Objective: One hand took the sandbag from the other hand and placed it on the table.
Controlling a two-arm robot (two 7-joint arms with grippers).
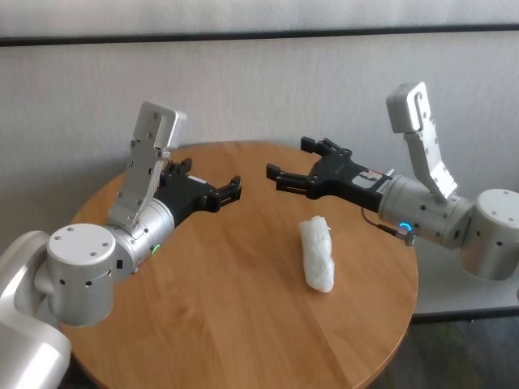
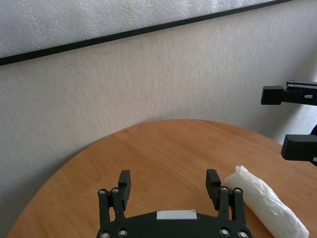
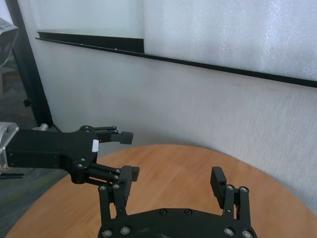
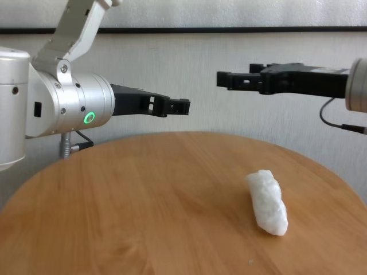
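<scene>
The sandbag (image 1: 318,253) lies by itself on the round wood-grain surface (image 1: 219,292), on the robot's right half of it, a white crinkled oblong with one end pointing toward the far wall and the other toward the near edge; nothing touches it. The right pincer (image 1: 296,166), black and carried on the silver wrist with the blue-cyan ring light (image 1: 405,228), hangs in the air above and beyond the sandbag's far end, pointing toward the robot's left, its fingers spread wide and holding nothing. The left pincer (image 1: 212,180), on the larger silver wrist with the green ring light (image 1: 154,249), is raised over the left half of the surface and points toward the right one, likewise released and empty. The two pincers face each other across a clear gap above the middle of the surface, their tips near but apart. In the chest view both sit well above the wood, the right pincer (image 4: 241,79) a little higher than the left pincer (image 4: 169,106), and the sandbag (image 4: 267,201) rests flat below the right one. The left wrist view shows its own spread fingers (image 2: 124,182) with the sandbag (image 2: 265,204) lying just beside them on the wood, and the right pincer's finger ends (image 2: 277,95) farther off. Behind the surface stands a pale wall (image 1: 259,89) with a dark horizontal strip (image 1: 259,36).
</scene>
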